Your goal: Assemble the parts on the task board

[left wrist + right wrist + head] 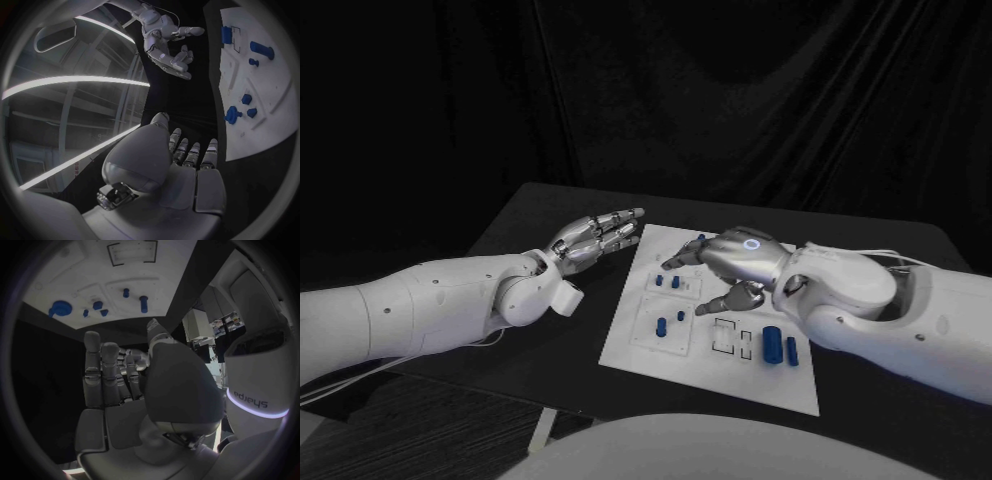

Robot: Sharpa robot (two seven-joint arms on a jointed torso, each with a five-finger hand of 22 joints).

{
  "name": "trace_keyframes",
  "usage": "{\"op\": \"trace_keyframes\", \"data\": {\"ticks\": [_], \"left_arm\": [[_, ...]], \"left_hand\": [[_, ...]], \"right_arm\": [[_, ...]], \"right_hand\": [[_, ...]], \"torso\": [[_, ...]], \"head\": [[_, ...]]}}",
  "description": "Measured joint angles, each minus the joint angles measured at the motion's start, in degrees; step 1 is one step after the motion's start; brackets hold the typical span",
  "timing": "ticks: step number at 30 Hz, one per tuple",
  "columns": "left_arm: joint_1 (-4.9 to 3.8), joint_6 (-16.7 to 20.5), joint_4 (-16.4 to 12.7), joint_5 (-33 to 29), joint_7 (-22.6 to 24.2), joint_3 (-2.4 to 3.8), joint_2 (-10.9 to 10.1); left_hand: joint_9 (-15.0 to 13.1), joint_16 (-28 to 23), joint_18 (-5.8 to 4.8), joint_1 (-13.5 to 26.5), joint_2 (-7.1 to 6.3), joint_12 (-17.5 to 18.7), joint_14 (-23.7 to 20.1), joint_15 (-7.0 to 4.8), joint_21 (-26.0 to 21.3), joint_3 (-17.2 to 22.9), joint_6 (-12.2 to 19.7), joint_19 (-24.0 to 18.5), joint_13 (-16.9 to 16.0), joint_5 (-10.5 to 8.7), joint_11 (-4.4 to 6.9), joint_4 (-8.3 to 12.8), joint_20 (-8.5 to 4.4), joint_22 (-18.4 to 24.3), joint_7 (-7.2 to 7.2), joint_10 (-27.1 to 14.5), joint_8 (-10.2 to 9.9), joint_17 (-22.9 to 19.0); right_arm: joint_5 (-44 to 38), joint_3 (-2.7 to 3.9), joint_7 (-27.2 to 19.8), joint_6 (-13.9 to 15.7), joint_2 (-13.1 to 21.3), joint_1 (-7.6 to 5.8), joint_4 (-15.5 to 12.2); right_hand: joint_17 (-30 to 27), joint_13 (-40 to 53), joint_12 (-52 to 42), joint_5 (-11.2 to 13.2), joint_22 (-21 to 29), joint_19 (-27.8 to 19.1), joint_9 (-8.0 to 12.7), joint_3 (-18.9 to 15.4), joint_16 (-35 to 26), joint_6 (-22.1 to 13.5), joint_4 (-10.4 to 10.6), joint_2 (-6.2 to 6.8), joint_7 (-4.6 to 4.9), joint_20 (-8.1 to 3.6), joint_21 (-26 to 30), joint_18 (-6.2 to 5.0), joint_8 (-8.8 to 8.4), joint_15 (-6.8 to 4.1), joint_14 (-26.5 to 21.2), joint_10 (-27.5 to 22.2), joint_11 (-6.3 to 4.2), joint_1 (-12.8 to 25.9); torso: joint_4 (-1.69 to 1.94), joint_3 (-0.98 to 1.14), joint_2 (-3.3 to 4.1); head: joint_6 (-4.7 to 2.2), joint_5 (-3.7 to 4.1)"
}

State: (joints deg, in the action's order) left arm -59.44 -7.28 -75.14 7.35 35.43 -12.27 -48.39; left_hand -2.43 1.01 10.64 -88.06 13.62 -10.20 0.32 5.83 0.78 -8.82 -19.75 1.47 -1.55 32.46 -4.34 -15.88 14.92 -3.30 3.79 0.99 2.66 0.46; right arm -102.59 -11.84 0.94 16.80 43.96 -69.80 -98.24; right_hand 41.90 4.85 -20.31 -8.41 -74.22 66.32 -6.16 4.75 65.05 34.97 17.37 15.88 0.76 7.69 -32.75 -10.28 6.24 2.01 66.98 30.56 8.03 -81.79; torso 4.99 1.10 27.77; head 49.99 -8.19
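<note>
The white task board (711, 365) lies in the middle of the black table. Small blue parts (668, 282) sit near its far left, two more (669, 321) in a raised block, and two long ones (780, 346) at the right by a rectangular cutout. My right hand (728, 263) hovers over the board's far half with fingers spread and nothing in them. My left hand (596, 240) hangs just off the board's far left edge, fingers stretched out and empty. The left wrist view shows my left hand (181, 165), the board (275, 115) and the right hand (165, 42). The right wrist view shows my right hand (125, 385) above the board (169, 270).
The black table (545, 215) stretches left of the board under my left arm, and its far edge runs behind both hands. A dark curtain hangs behind the table.
</note>
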Motion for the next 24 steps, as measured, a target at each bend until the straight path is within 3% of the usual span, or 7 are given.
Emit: {"op": "trace_keyframes", "data": {"ticks": [5, 8, 12, 14, 15, 22, 24], "left_arm": [[0.00, 0.24, 0.22, 0.00, 1.34, 0.00, -0.21], [0.01, 0.52, 0.43, 0.00, 1.96, 0.00, -0.27], [0.01, 1.01, 0.55, -0.01, 2.50, 0.00, -0.30], [0.01, 1.21, 0.57, -0.01, 2.68, 0.00, -0.30], [0.01, 1.29, 0.59, -0.01, 2.76, 0.00, -0.30], [0.01, 1.61, 0.87, -0.01, 3.06, 0.00, -0.21], [0.01, 1.61, 0.95, -0.01, 3.10, 0.00, -0.13]], "left_hand": [[0.00, -0.02, 0.00, 2.43, -2.40, -2.14, -0.35, -3.01, -0.01, -0.01, -1.25, -0.34, -0.01, -0.52, 2.24, -0.01, -1.48, 0.83, -1.22, 0.71, 0.01, -0.01], [-0.01, -0.03, -0.01, 2.99, -2.25, -3.17, -0.41, -3.09, -0.01, -0.02, -2.34, -0.97, -0.02, -1.56, 3.61, -0.01, -3.02, 0.83, -2.30, 1.54, 0.33, -0.01], [-0.01, -0.02, 0.00, 3.53, -1.70, -3.16, 0.10, -5.02, 0.00, -0.02, -3.50, -1.80, -0.02, -2.33, 3.90, -0.01, -5.92, 0.82, -2.05, 1.28, 0.34, -0.01], [-0.01, -0.01, 0.00, 3.52, -1.71, -3.16, 0.12, -5.00, 0.00, -0.03, -3.52, -0.98, -0.02, -2.32, 3.86, -0.01, -6.75, 0.81, -2.02, 1.29, 0.34, -0.01], [-0.01, -0.02, 0.00, 3.52, -1.71, -3.16, 0.12, -5.00, 0.00, -0.03, -3.84, -0.98, -0.02, -2.32, 3.40, -0.01, -6.75, 0.81, -1.70, 1.78, 0.34, -0.01], [-0.01, -0.01, 0.00, 3.49, -1.71, -3.16, 0.04, -3.84, 0.00, -0.03, -3.89, -0.45, -0.02, -2.28, 2.36, -0.01, -6.17, 0.82, -1.64, 1.57, 0.34, -0.01], [-0.01, 0.00, 0.00, 2.81, -1.04, -3.16, 0.01, -3.86, 0.00, -0.03, -3.89, -1.08, -0.02, -2.28, 2.01, -0.01, -5.02, 0.82, -1.64, 0.91, 0.34, -0.01]], "right_arm": [[6.84, -0.03, -4.88, 5.75, 5.72, -1.69, -1.60], [10.36, -0.05, -6.54, 7.93, 8.68, -2.14, -1.86], [13.41, -0.06, -5.30, 7.23, 10.73, -2.31, -1.74], [14.37, -0.06, -3.08, 5.40, 11.31, -2.30, -1.44], [14.89, -0.06, -1.14, 3.78, 11.57, -2.26, -1.17], [17.35, -0.09, 11.89, -7.81, 11.71, -1.51, 0.41], [18.23, -0.10, 14.95, -10.40, 11.61, -1.37, 0.80]], "right_hand": [[-6.27, 4.44, -12.12, -9.56, 0.00, -3.27, -1.65, 5.36, -2.93, 11.12, -1.40, -6.11, 3.32, 0.19, 4.70, -0.01, 4.28, -0.09, -6.21, 6.09, -0.96, -4.17], [-7.20, 10.68, -24.54, -9.44, 0.00, -2.54, -2.89, 5.62, -2.93, 16.28, -1.62, -7.11, 4.49, -0.56, 5.36, -0.01, 6.47, -2.03, -7.26, 19.24, -5.28, -3.72], [20.79, 28.18, -39.07, -10.26, 0.00, 8.65, -3.85, 6.31, 11.92, 21.64, -0.93, -8.72, 3.18, -4.20, -16.28, 0.09, 7.64, -4.93, 9.55, 31.59, -8.55, 4.86], [23.51, 32.14, -42.94, -11.33, 0.00, 9.55, -3.96, 6.31, 13.91, 22.27, -0.93, -8.91, 3.05, -4.02, -18.12, 0.64, 7.63, -5.56, 11.78, 33.12, -8.38, 8.89], [27.63, 45.80, -48.59, -11.32, 0.00, 10.07, -4.24, 6.31, 15.63, 22.69, -0.93, -8.98, 2.64, -4.53, -19.62, 4.09, 7.63, -5.38, 13.36, 37.03, -8.76, 11.40], [32.46, 69.46, -65.13, -6.16, 0.00, 16.93, -8.00, 6.30, 23.80, 31.48, -0.92, -8.80, 0.74, -5.87, -42.82, 4.13, 9.30, -6.92, 16.75, 53.03, -10.25, 26.54], [32.46, 69.46, -68.12, -6.19, 0.00, 17.62, -8.39, 6.31, 23.80, 32.34, -0.93, -8.93, 0.73, -6.58, -44.92, 8.04, 9.30, -7.10, 16.91, 53.08, -10.39, 26.74]], "torso": [[0.03, 0.00, 0.05], [0.03, 0.00, 0.07], [0.02, 0.01, 0.08], [0.01, 0.00, 0.07], [0.00, 0.00, 0.06], [-0.08, -0.08, -0.05], [-0.09, -0.07, -0.03]], "head": [[0.00, 0.22], [0.00, 0.26], [0.00, 0.52], [0.00, 0.54], [0.00, 0.54], [0.00, 0.92], [0.00, 1.02]]}}
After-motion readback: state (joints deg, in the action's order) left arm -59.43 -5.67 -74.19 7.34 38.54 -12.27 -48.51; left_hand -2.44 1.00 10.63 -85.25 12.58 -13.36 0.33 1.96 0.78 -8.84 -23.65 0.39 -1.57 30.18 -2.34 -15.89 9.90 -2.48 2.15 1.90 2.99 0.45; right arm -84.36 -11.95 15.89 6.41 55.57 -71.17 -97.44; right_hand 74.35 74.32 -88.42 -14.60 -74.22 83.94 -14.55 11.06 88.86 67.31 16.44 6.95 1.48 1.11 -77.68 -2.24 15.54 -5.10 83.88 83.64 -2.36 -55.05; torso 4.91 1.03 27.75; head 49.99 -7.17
